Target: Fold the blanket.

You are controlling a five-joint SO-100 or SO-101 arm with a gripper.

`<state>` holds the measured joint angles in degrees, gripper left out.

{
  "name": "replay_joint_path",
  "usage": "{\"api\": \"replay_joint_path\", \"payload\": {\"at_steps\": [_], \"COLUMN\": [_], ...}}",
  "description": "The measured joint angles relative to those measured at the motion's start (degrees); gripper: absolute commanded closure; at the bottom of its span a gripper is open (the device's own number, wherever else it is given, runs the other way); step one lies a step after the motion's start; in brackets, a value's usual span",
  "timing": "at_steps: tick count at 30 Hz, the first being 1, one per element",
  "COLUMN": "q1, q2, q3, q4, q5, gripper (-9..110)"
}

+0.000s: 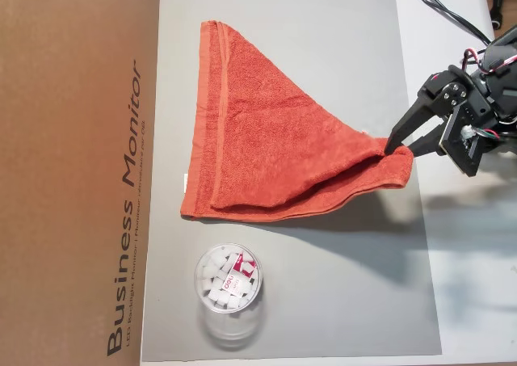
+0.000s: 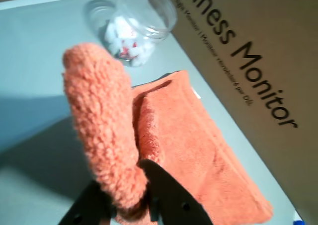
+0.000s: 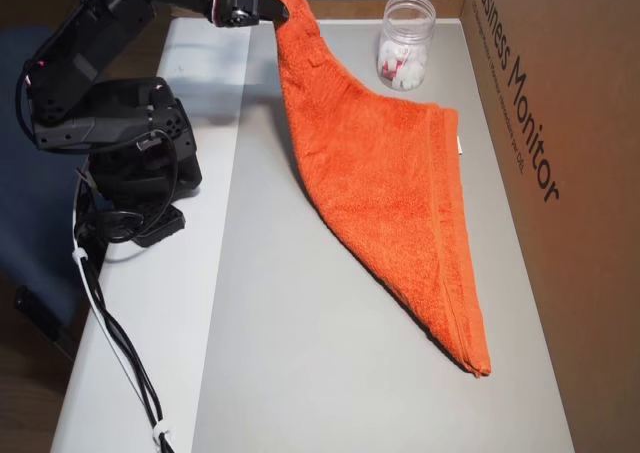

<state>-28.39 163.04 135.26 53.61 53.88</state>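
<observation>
Cardboard box [image 1: 77,172]: largest item, along the left edge in an overhead view, right edge in the other [image 3: 570,173]. Printed side reads "Business Monitor" in large black letters, with a smaller line beside it too fine to read. Wrist view shows the same print, partly cut off [image 2: 248,61].

Counter [image 1: 477,285]: white, with a grey mat [image 1: 323,301] laid over it. The box borders the mat.

Blanket [image 1: 266,152]: orange-red terry cloth on the mat, drawn into a rough triangle. One hemmed edge runs flat next to the box; the cloth narrows toward my pincer. In an overhead view [image 3: 390,173] the raised corner hangs from the pincer and the rest slopes down to the mat. A lower layer shows beneath the upper one along the bottom edge. Small white tag [image 3: 460,146] on the hem nearest the box.

My arm [image 3: 110,123]: black, based at the mat's side, cables trailing over the counter.

Clear jar [image 1: 229,281]: stands on the mat near the blanket's corner, apart from it, holding small white pieces with a red label; writing unreadable.

Pincer [image 1: 401,145]: closed tight on the blanket's corner, cloth bunched between both fingers [image 2: 164,185] in the wrist view, and standing up in a thick fold.
</observation>
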Motion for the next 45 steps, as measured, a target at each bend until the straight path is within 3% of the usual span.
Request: {"api": "replay_joint_path", "payload": {"at_steps": [23,30,45], "q1": [17.3,23.0,34.6], "q2": [0.0,-0.8,-20.4], "q3": [-9.5,-9.7,-14.9], "q4": [-0.1,-6.4,-23.1], "q5": [6.1,7.4,13.9], "gripper": [102,102,102]}}
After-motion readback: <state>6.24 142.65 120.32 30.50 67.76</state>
